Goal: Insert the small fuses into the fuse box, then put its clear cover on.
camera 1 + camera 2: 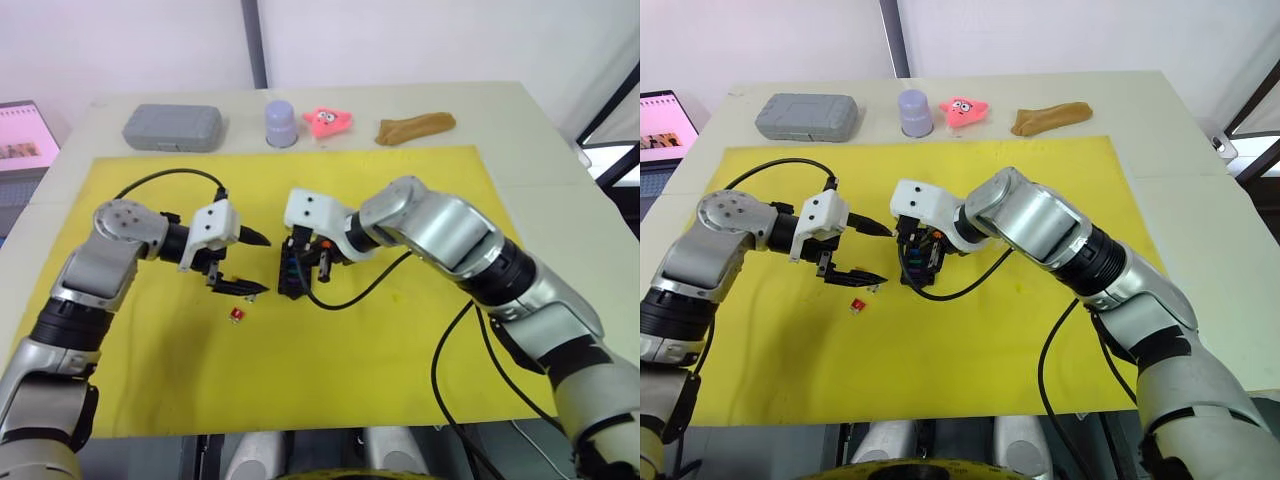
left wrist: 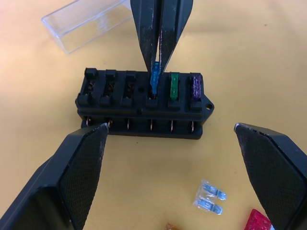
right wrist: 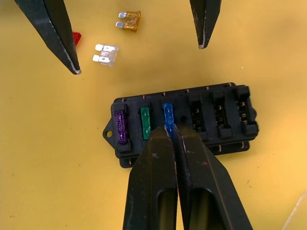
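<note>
**Blue fuse being seated in the fuse box**

The fuse box (image 2: 144,103) is set on the yellow mat (image 1: 400,390), near its middle. A purple fuse (image 2: 195,88) and a green fuse (image 2: 174,86) are seated at one end of the box, and a blue fuse (image 2: 155,79) beside them is pinched between the closed fingers of the right gripper (image 2: 158,62), only partly down in its slot. The three slots at the other end are seen empty. The left gripper (image 1: 245,262) is held just beside the box, its fingers spread wide with nothing between them.

Near the box, on the left gripper's side, a pale grey fuse (image 3: 105,53), an orange fuse (image 3: 128,20) and a red fuse (image 1: 237,316) are lying loose. The clear cover (image 2: 84,21) is lying on the far side of the box.

The fuses are judged very light, stiff and slippery; each is best taken by the plastic top, blades downward. The thin cover is best gripped across its long sides.
</note>
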`<state>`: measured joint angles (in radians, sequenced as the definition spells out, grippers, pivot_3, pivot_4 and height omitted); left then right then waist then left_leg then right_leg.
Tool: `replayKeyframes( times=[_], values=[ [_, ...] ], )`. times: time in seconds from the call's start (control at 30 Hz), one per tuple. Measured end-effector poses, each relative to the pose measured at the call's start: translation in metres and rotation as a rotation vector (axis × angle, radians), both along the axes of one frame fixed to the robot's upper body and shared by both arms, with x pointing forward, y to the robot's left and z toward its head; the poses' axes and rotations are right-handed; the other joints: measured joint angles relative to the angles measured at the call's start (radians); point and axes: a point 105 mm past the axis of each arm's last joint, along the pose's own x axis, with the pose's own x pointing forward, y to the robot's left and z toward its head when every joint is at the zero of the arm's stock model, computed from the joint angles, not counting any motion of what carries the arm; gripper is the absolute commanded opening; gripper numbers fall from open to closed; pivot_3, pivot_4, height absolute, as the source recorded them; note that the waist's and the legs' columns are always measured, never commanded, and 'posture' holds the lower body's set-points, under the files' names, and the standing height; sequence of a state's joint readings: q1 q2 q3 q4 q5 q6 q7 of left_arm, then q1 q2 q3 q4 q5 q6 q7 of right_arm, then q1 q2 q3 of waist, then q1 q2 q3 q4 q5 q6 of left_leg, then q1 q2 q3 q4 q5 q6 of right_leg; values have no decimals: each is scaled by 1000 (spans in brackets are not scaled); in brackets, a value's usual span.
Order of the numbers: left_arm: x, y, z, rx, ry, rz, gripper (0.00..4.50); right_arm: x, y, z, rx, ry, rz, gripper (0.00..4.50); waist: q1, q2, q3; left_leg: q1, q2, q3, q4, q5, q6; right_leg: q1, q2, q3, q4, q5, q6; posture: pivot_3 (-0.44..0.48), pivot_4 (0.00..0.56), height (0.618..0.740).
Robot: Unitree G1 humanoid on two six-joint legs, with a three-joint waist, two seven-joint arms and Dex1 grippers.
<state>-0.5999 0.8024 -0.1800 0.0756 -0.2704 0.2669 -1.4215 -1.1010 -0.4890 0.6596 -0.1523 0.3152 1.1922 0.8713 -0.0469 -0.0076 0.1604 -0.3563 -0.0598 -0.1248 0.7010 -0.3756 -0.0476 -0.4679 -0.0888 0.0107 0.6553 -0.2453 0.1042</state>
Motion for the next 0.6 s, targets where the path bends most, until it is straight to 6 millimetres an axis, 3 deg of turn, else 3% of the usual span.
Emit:
replayKeyframes(
  times=[0.6],
  values=[
    [0,0,-1,-3,1,8,4430,3,2,-3,-20,-38,4,0,0,0,0,1,0,0,0,0,0,0,0,0,0,0,0,0,150,740]
  ],
)
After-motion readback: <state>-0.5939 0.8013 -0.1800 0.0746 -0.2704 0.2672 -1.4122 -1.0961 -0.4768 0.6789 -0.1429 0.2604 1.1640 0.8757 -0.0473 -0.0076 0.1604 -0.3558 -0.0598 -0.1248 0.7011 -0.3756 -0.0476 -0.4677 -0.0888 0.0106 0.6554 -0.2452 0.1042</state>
